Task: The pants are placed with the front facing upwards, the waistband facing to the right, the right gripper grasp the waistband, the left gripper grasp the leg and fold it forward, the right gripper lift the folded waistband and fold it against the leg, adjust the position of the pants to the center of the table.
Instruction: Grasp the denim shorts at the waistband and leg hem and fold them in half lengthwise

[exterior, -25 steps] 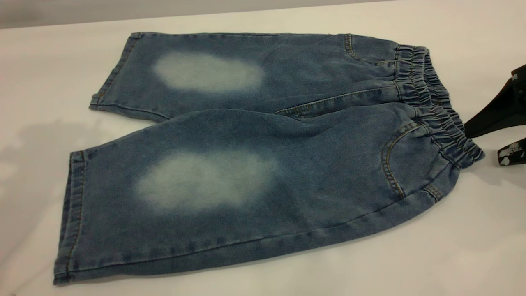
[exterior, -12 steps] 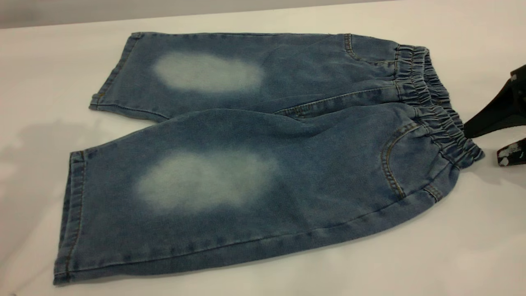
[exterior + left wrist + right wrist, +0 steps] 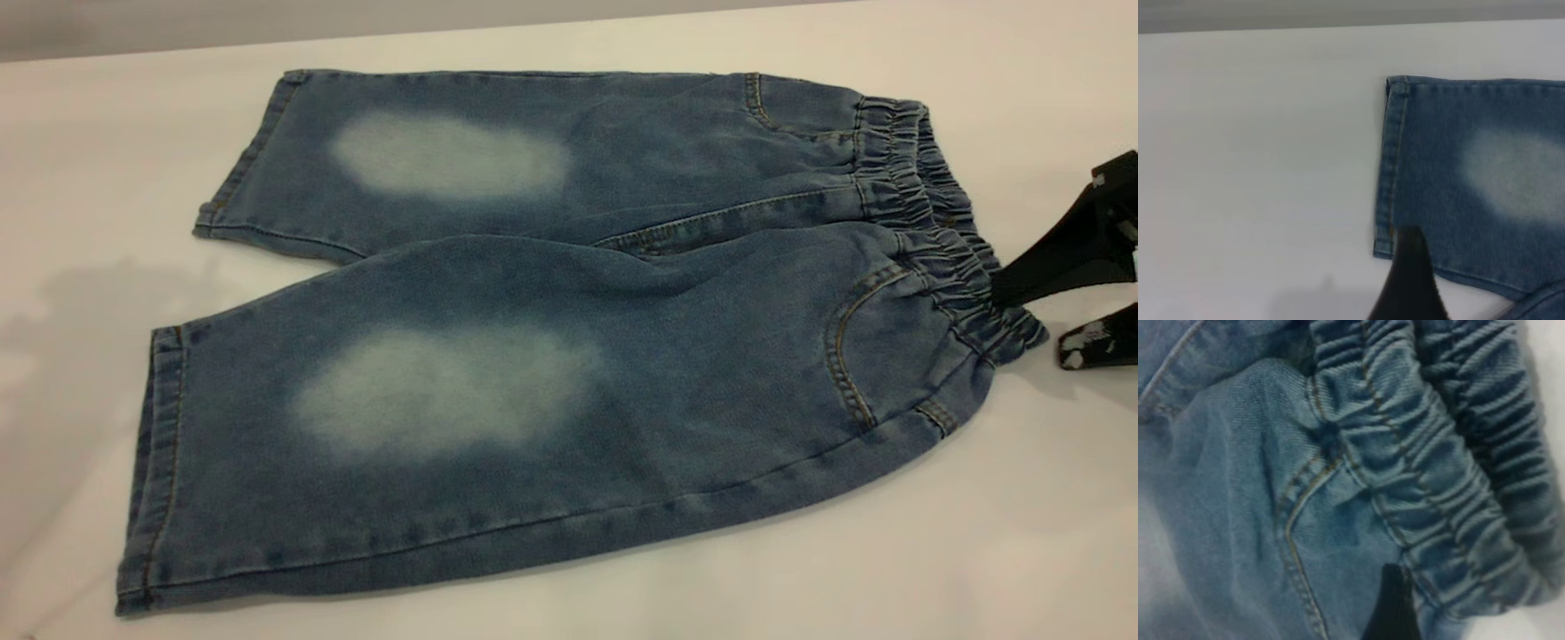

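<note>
The pants [image 3: 551, 338] lie flat on the tabletop [image 3: 978, 551], front up. The right gripper [image 3: 1036, 313] is spread open at the waistband [image 3: 942, 231], one finger touching it, clasping nothing. The left gripper [image 3: 1410, 287] hovers at the leg hem; its opening cannot be told.

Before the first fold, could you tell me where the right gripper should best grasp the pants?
At the waistband, near corner, coming in from the table's right. That gathered edge lies raised and open there, with the right gripper open just beside it.

No readable text shows; the pants [image 3: 551, 338] seem to carry no legible label.
</note>
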Controlling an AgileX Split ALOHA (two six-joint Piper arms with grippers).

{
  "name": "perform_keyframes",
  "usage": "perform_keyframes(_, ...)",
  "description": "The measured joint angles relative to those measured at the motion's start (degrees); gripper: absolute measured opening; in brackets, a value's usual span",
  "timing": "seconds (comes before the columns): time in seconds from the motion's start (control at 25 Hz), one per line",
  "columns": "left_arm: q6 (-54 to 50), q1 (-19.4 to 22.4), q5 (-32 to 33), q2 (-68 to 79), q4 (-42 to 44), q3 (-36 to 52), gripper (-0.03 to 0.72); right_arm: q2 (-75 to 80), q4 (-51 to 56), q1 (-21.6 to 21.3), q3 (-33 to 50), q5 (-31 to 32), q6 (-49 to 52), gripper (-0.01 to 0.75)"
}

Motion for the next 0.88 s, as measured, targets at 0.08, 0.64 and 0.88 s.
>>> perform_keyframes(0.08,0.0,0.0,-0.1,0.0,0.0,0.0,0.494,0.6,1.4,0.0,0.0,0.9,-1.2,0.511)
perform_keyframes(0.64,0.0,0.0,-0.5,0.0,0.0,0.0,0.494,2.5,7.9,0.0,0.0,7.7,-8.2,0.511)
perform_keyframes(0.88,0.0,0.0,-0.5,0.0,0.0,0.0,0.494,2.5,8.1,0.0,0.0,9.9,-8.5,0.511)
